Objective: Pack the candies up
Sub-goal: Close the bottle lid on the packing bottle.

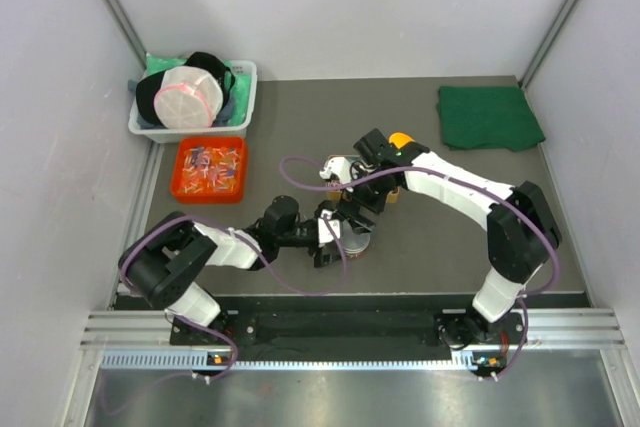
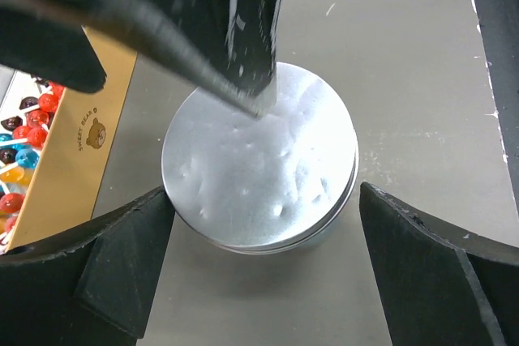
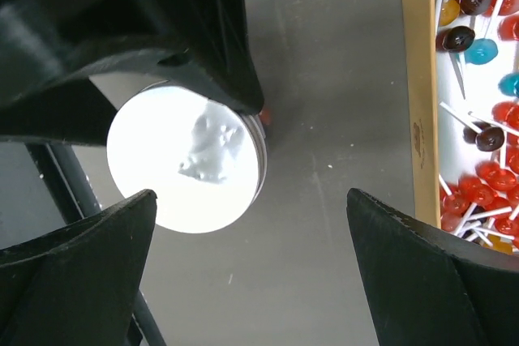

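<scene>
Left gripper (image 2: 263, 196): fingers (image 2: 122, 273) are set wide apart, with nothing held between them. They are placed either side of a round tin (image 2: 259, 160) whose silvery lid is on; no contact is seen in the left wrist view. Right gripper (image 3: 251, 196): fingers (image 3: 438, 273) are likewise spread wide and empty. It is hung above the tin, beside a tan lollipop box (image 3: 418, 119). Both grippers are crowded over the tin at mid-table, and part of the lid is covered by the other arm in each wrist view.

Just beside the tin, the tan box is seen open and filled with lollipops (image 3: 478, 192) in red, blue and dark colours.

Further back left, the candies (image 1: 212, 167) are lying in an orange tray (image 1: 178, 172), well apart from both grippers. Behind it, a white bin (image 1: 250, 77) is packed with black and white items. A partly hidden orange object (image 1: 400, 139) is seen behind the right arm; what it is cannot be told. A green cloth (image 1: 490, 117) is laid at the far right.

Progress: judged early. The tray looks full, no candy is held, and the tin's contents are hidden by the lid. Opening the tin and moving the candies are judged left to do.
</scene>
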Robot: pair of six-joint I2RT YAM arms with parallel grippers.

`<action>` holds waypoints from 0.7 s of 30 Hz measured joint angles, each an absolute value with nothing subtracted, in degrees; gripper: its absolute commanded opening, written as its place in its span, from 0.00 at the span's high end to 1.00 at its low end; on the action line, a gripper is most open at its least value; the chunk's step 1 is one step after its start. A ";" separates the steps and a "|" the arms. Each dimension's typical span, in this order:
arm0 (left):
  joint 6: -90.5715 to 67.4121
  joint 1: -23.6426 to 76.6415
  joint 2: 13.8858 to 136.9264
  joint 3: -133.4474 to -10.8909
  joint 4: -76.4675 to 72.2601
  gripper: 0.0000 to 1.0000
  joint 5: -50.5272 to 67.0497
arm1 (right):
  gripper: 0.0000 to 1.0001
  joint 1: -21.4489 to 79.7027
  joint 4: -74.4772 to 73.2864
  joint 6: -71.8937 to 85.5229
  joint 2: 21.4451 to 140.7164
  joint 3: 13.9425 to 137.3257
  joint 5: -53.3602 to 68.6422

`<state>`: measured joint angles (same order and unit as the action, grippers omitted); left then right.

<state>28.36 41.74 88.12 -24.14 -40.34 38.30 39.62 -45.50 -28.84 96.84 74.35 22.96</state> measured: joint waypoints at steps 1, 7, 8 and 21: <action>28.36 41.82 88.42 -24.08 -40.88 0.01 38.37 | 0.01 39.59 -45.21 -28.67 97.06 74.35 22.90; 28.36 42.50 90.08 -23.77 -43.48 0.01 38.48 | 0.01 39.62 -44.34 -28.21 98.98 74.24 22.13; 28.36 42.59 90.35 -23.77 -43.64 0.01 38.50 | 0.01 39.62 -44.25 -28.21 99.15 74.19 21.85; 23.07 43.33 95.11 -23.22 -45.95 0.01 36.27 | 0.05 39.62 -43.03 -27.99 99.09 72.73 21.04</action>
<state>23.07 43.33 95.11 -23.22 -45.95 36.27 39.62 -43.03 -27.99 99.09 72.73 21.04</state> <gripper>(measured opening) 0.990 0.967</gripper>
